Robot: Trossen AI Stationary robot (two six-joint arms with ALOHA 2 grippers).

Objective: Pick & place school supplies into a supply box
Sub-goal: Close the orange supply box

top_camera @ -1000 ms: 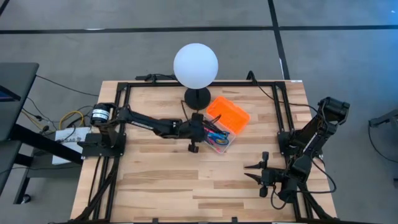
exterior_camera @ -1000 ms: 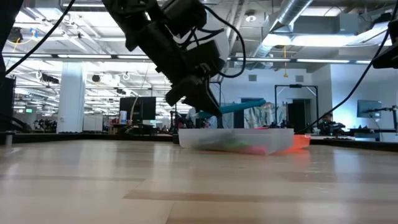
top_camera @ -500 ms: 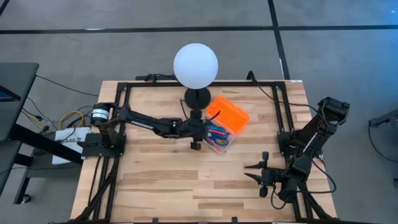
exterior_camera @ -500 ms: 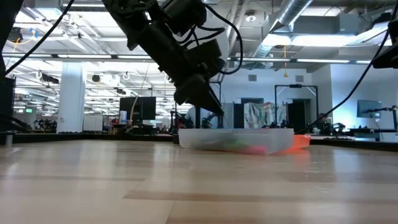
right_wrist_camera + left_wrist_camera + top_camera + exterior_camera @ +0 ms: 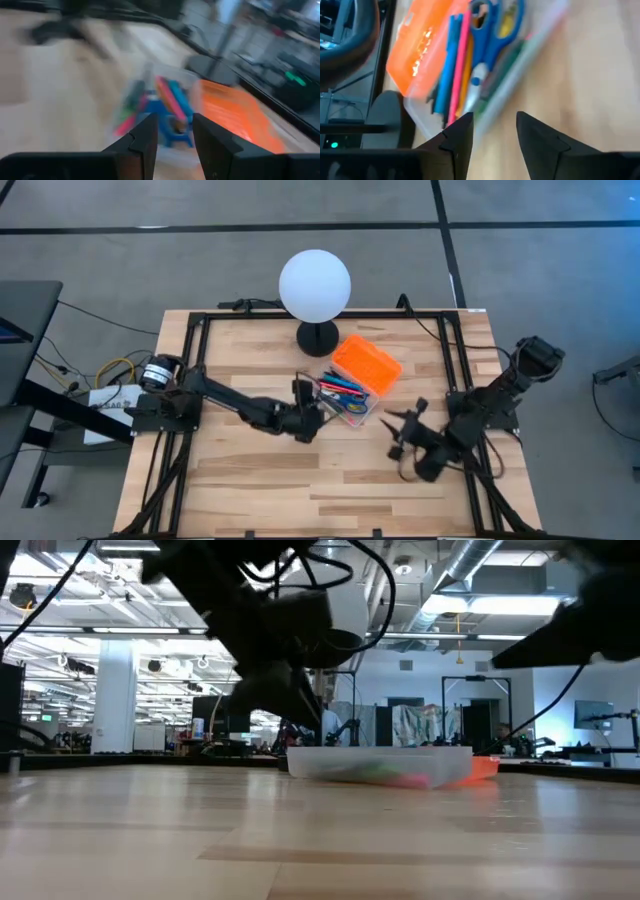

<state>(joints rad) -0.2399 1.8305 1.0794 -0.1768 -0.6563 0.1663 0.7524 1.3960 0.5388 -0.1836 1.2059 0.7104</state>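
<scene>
The supply box has a clear body (image 5: pixel 350 405) and an open orange lid (image 5: pixel 367 363), and stands on the table's far middle. Pens, markers and blue-handled scissors (image 5: pixel 492 30) lie inside it. My left gripper (image 5: pixel 316 412) is open just off the box's near left side, clear of it; in the left wrist view (image 5: pixel 492 125) nothing is between its fingers. My right gripper (image 5: pixel 393 434) is open to the right of the box and points at it, with only air between its fingers (image 5: pixel 175 127).
A white globe lamp (image 5: pixel 315 283) on a black base (image 5: pixel 318 337) stands just behind the box. Black frame rails (image 5: pixel 195 380) run along the table's left, far and right sides. Bare wood (image 5: pixel 300 480) stretches from the box to the near edge.
My left gripper held a teal pen over the box, let it go into the box, then drew back toward the table's near left. My right gripper has swung from the near right corner toward the box, turning as it went.
</scene>
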